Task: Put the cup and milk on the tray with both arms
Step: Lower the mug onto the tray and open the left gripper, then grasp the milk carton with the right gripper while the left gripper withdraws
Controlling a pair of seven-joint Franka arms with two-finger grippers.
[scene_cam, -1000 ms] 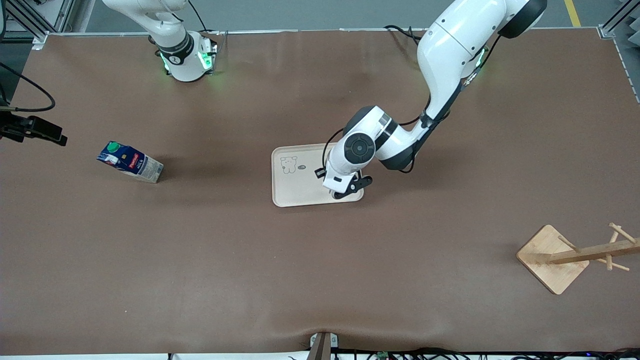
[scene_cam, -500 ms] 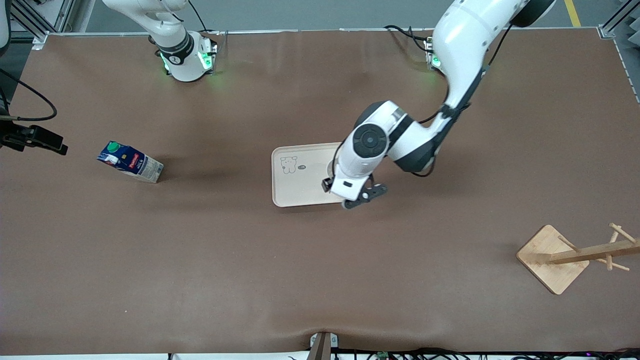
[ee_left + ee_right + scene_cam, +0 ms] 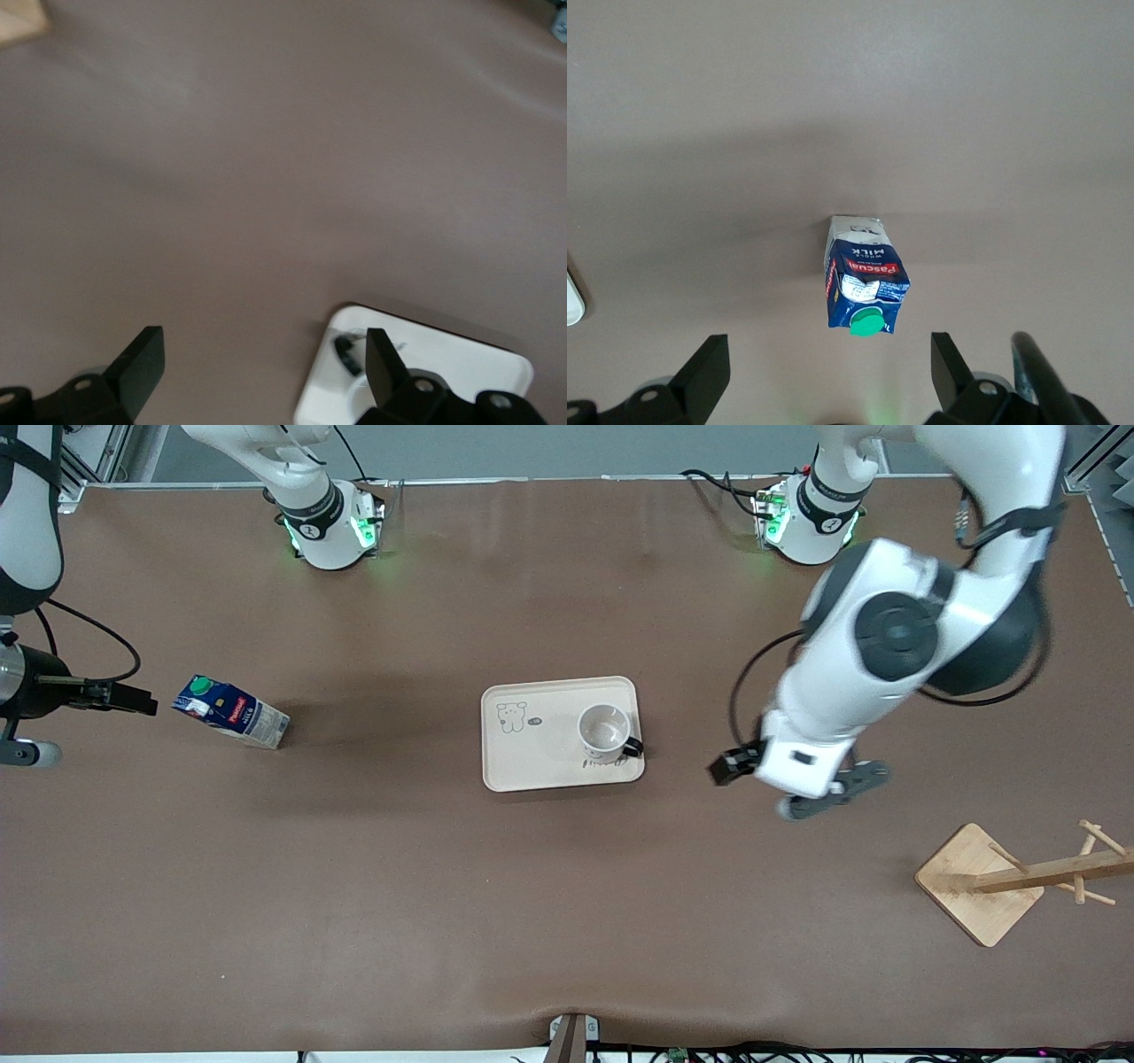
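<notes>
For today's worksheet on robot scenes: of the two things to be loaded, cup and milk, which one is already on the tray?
The cup: it stands on the tray, while the milk sits on the bare table toward the right arm's end.

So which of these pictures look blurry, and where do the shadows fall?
Front view: sharp on the table, though the left arm's gripper is smeared; soft shadows lie beside the milk and the tray. Left wrist view: soft all over, the cup only a blur. Right wrist view: crisp, the carton's label readable, a broad faint shadow above it.
</notes>
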